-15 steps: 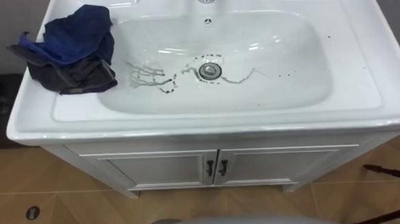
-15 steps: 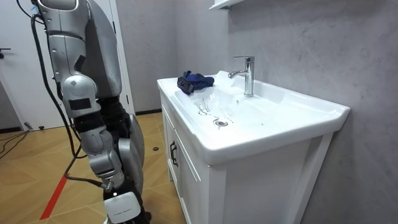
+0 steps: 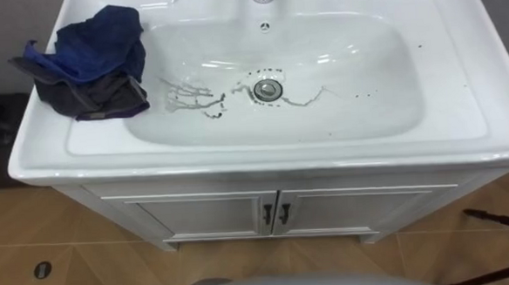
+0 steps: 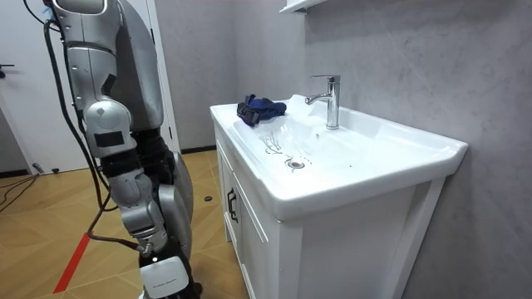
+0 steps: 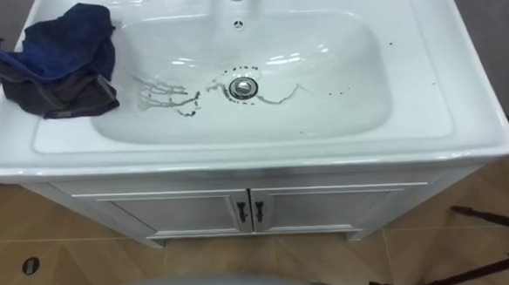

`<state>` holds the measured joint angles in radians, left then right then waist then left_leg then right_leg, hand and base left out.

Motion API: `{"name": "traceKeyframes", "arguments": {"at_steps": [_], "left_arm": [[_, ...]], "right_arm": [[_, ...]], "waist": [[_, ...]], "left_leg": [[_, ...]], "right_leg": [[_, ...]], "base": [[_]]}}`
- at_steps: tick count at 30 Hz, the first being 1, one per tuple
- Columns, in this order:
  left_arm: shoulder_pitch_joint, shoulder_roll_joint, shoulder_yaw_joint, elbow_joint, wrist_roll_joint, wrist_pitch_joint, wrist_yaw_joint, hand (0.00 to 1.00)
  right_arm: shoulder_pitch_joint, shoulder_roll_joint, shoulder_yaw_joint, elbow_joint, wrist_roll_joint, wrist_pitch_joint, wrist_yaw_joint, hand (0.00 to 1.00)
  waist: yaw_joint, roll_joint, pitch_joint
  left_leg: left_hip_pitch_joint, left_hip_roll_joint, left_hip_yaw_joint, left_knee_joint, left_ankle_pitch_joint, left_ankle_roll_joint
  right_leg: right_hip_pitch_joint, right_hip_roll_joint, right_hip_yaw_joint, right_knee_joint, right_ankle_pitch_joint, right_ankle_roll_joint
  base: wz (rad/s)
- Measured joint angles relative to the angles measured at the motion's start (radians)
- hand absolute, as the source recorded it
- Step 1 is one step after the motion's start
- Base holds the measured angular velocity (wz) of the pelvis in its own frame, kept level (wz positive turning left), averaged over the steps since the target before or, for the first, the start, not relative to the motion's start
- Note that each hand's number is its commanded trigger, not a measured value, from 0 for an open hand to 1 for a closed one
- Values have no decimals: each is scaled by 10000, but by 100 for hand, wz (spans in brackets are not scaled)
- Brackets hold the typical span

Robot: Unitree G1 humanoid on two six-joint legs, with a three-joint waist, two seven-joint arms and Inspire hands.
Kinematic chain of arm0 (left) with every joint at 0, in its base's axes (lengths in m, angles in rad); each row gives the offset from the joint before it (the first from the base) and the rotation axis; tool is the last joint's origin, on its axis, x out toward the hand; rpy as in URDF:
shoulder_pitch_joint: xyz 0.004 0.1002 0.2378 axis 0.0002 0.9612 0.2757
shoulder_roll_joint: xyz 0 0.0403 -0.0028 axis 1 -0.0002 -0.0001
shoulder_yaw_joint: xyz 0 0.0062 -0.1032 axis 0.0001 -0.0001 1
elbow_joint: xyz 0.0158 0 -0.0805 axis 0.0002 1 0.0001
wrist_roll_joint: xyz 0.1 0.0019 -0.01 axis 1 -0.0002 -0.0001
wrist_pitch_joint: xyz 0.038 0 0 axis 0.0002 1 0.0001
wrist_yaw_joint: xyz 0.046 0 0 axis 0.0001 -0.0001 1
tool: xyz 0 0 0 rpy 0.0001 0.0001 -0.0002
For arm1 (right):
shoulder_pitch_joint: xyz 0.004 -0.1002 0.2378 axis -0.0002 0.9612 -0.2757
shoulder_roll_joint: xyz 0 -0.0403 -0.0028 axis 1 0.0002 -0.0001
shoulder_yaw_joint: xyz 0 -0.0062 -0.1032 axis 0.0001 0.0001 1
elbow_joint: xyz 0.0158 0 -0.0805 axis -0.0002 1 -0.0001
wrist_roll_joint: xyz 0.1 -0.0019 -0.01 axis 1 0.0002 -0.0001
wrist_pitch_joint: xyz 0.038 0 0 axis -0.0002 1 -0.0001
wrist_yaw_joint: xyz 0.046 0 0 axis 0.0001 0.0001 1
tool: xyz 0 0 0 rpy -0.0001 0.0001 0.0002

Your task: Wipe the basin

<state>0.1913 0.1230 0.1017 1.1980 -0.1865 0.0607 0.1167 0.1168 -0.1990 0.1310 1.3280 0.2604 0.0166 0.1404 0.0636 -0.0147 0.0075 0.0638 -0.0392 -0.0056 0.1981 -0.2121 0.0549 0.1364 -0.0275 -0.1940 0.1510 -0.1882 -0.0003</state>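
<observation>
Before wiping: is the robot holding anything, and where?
Crumpled dark blue cloth lies unheld on the left rim of the white ceramic basin; what the right robot hand holds cannot be told.

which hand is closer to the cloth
Probably left, judged by side: the cloth lies on the basin's left rim. The right hand hangs low by the robot's leg, below and short of the rim. Where the left hand is cannot be told.

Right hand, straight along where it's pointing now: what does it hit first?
Probably the floor: the right hand hangs low by the robot's side, pointing down, well away from the basin and cloth.
</observation>
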Motion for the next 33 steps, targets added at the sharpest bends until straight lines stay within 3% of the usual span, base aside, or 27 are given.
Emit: {"name": "traceKeyframes", "arguments": {"at_steps": [3, 11, 16, 20, 24, 28, 33], "left_arm": [[20, 11, 557, 0, -199, -15, 3, 0], [273, 27, 1217, 7, -940, -30, 232, 0], [281, 73, 2614, -96, -1221, -210, 1108, 0], [264, 129, 3238, -552, -1373, -272, 2097, 0], [114, 366, 4118, -1455, -1366, -288, 3358, 0], [-70, 811, 4945, -2998, -1265, -886, 4913, 0], [-86, 1501, 5223, -4892, -988, -1407, 6445, 0]], "right_arm": [[-3, 3, -130, -47, -207, 69, 93, 0], [-43, -6, -265, -108, -588, 209, 157, 0], [53, -12, -375, -93, -635, 272, 141, 0], [54, -16, -365, -107, -1057, 284, 78, 0], [48, -58, -509, -148, -1615, 280, -29, 0], [42, -80, -1002, -156, -2342, 267, -343, 0], [201, -245, -1163, -460, -3010, 256, -334, 0]], "waist": [[9, -30, 8], [51, -135, 72], [401, -84, 42], [605, -30, 7], [713, 54, -42], [835, 239, -146], [851, 434, -176]], "left_leg": [[16, 0, -13, 4, 0, -1], [42, -34, -149, 57, -1, 3], [50, -75, -284, 78, 6, 4], [12, -117, -417, 93, 6, 4], [-46, -159, -639, 82, 11, -5], [0, -200, -800, 57, 25, -22], [-7, -217, -803, -15, 23, -17]], "right_leg": [[22, -1, -31, 0, 0, 0], [86, -20, -70, 9, -1, 1], [149, -52, -233, -37, -8, 9], [189, -67, -342, -175, -26, 36], [200, -72, -563, -217, -40, 36], [224, -66, -673, -187, -43, 39], [191, -71, -555, -170, -43, 39]], "base": [[0], [1], [6], [14], [16], [8], [-1]]}}
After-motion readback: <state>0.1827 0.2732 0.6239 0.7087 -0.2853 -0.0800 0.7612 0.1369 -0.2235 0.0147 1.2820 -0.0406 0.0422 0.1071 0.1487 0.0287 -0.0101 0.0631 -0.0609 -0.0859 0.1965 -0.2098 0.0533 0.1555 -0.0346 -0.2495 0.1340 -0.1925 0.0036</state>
